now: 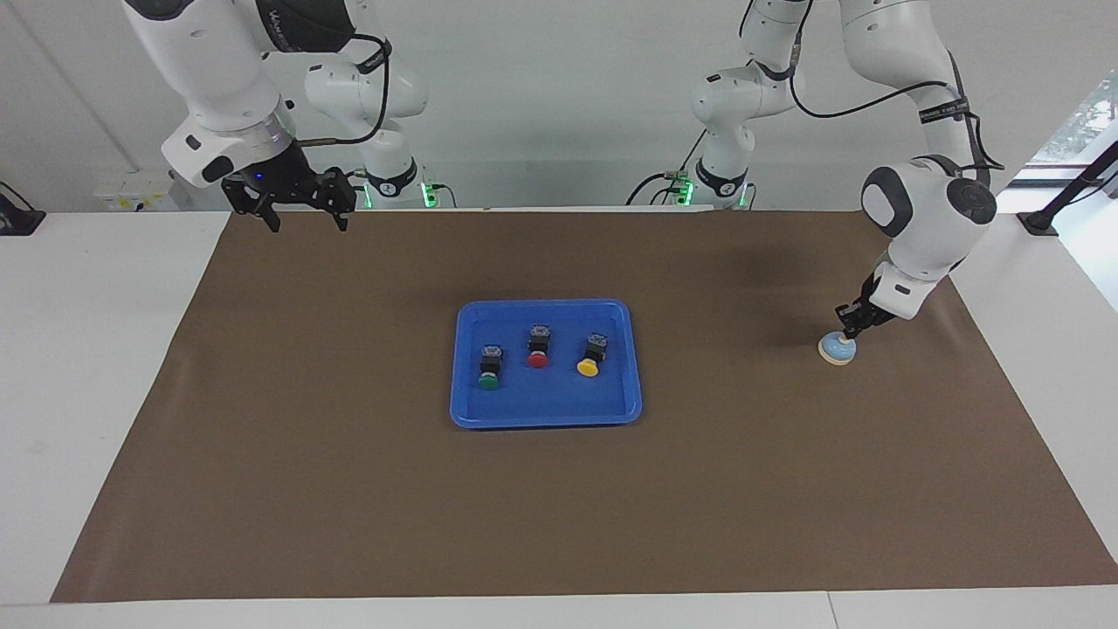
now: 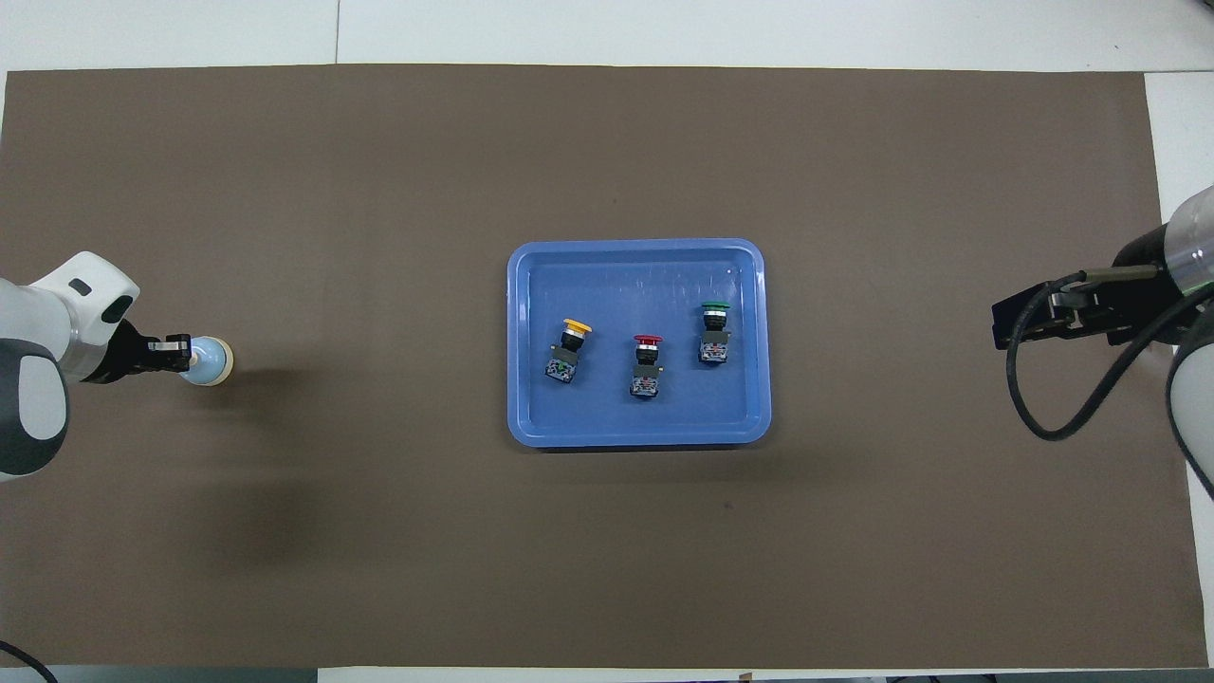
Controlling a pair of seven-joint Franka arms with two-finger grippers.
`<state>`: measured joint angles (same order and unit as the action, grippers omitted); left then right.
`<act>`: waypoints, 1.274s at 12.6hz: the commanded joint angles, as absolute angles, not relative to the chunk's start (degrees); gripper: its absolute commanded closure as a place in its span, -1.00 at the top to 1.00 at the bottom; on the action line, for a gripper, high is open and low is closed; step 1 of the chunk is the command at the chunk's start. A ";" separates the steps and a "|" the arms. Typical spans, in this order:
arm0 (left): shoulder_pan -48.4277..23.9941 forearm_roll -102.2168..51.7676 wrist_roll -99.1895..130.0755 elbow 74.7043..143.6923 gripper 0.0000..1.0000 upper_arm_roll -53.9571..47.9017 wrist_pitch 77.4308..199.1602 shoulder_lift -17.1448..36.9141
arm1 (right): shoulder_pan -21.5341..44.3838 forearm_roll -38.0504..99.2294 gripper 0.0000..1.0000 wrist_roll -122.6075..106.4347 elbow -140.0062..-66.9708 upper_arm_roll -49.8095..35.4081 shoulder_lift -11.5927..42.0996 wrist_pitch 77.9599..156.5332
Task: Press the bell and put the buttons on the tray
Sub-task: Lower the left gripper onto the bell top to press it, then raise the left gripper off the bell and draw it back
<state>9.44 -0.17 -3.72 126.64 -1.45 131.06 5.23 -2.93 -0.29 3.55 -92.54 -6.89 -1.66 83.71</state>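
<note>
**Bell under the left arm, all three buttons already in the tray**

Starting from the robots' end of the surface (image 1: pixel 131 367): the right gripper (image 1: pixel 302 216) hangs in the air over the edge of the brown mat (image 1: pixel 349 489) at the right arm's end, close to its own base. Its fingers are spread apart and hold nothing. That arm is waiting.

A little farther out, at the left arm's end of the mat, the left gripper (image 1: pixel 849 331) is down on the bell (image 1: pixel 838 349). Its tips look drawn together and sit right at the knob on top of the pale blue dome, apparently touching it; it is not gripping anything. I'd judge this to be the bell press itself, either just landing or just finishing.

In the middle of the mat lies the blue tray (image 1: pixel 546 418), well apart from the bell. All three buttons are inside it, in a loose row: the yellow button (image 1: pixel 591 356) toward the left arm's end, the red button (image 1: pixel 538 347) in the middle, the green button (image 1: pixel 490 368) toward the right arm's end. Each lies tipped over with its cap pointing away from the robots.

So the placing part looks done, and the press seems to be the last piece. What's next, I reckon, is only a straight lift off the knob without dragging the bell sideways.

As for writing, there is lettering on the right arm's upper link, but I can't make it out. The button bodies carry small labels, also unreadable.
</note>
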 commanded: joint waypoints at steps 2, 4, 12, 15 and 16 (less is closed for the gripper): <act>9.23 -0.18 -4.66 124.03 -1.00 -1.49 129.48 5.89 | -4.22 -0.44 1.00 2.29 -93.34 -7.65 -2.64 83.85; 9.05 -0.18 -4.40 115.36 -1.00 -1.58 119.41 6.59 | -4.13 -0.44 1.00 2.29 -93.34 -7.65 -2.64 83.85; 6.50 -0.61 -2.29 106.61 1.00 -2.20 99.43 -1.48 | -4.22 -0.44 1.00 2.29 -93.43 -7.65 -2.64 83.85; 3.44 -0.79 -1.85 106.61 1.00 -2.03 97.56 -2.11 | -4.22 -0.44 1.00 2.29 -93.43 -7.65 -2.55 83.85; 3.25 -0.79 -1.41 106.61 1.00 -1.85 97.38 -2.11 | -4.13 -0.44 1.00 2.29 -93.34 -7.65 -2.64 83.85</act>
